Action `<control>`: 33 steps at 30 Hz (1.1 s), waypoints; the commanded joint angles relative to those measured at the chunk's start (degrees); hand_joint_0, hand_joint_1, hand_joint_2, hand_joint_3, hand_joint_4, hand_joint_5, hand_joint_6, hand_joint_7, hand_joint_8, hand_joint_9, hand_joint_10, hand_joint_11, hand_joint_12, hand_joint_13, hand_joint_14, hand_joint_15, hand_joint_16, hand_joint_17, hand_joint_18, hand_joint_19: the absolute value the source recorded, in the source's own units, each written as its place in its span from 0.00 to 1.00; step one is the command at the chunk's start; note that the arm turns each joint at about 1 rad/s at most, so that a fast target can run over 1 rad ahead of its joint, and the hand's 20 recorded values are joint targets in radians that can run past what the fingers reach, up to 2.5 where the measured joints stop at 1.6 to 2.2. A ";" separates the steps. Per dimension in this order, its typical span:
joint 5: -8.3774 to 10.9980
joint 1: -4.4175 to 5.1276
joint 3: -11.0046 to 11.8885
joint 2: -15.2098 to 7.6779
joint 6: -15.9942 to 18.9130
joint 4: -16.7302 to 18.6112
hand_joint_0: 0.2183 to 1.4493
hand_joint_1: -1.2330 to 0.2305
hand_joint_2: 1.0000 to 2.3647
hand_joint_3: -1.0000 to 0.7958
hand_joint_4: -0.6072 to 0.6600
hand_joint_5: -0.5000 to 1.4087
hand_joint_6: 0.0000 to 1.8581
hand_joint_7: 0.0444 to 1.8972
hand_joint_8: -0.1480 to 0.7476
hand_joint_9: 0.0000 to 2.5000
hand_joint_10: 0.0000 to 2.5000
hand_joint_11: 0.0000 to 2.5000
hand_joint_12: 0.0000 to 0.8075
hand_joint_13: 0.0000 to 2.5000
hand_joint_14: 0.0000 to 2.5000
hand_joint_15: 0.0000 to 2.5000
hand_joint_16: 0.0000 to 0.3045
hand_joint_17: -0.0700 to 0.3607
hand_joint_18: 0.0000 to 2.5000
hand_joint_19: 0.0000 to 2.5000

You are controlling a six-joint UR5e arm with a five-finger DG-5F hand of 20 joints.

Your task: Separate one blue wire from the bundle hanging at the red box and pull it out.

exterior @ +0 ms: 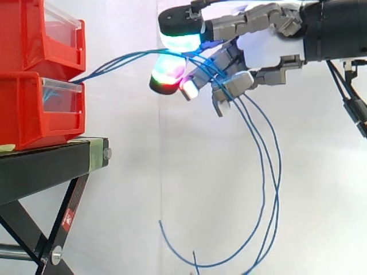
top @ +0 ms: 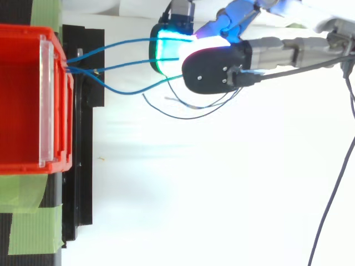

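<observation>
Side and top views. The arm entered from the right of the side view and held the robot hand [exterior: 246,24] level, fingers pointing left toward the bins, at about the height of the seam between the upper bin [exterior: 23,34] and the lower bin [exterior: 28,109]. The robot hand was closed on the blue wires [exterior: 114,62]: one long finger lay straight above them and other fingers curled up from below, so that the glowing pads [exterior: 179,40] pinched the strands between them. The upper pad showed cyan and green; the lower one showed red, green and magenta.

Three wires left the front of the lower bin at the stand's right edge, rose across open air to the robot hand, passed through the pinch, and hung below it in long loose loops. The bins sat on the black stand [exterior: 46,166], clear of the robot hand. A red label [exterior: 67,217] on a stand leg carried print too small to read. Green tape [top: 33,227] lay on the stand.
</observation>
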 commanded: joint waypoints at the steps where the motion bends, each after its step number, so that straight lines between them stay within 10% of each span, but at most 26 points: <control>1: 0.12 -0.05 0.01 1.18 -2.35 -0.23 0.38 0.52 0.01 0.40 0.67 0.20 0.27 0.67 0.50 0.38 0.01 0.42 0.36 0.50 0.20 0.69 0.17 0.43 0.35 0.43; 25: 0.12 -0.14 -0.07 1.35 -4.64 -0.40 0.41 0.25 0.01 0.40 0.64 0.19 0.27 0.69 0.47 0.34 0.01 0.41 0.38 0.48 0.19 0.71 0.16 0.42 0.33 0.42; 33: 0.12 -0.14 -0.07 1.35 -4.64 -0.40 0.32 0.52 0.01 0.32 0.67 0.20 0.27 0.68 0.50 0.37 0.01 0.41 0.37 0.49 0.22 0.68 0.16 0.42 0.34 0.43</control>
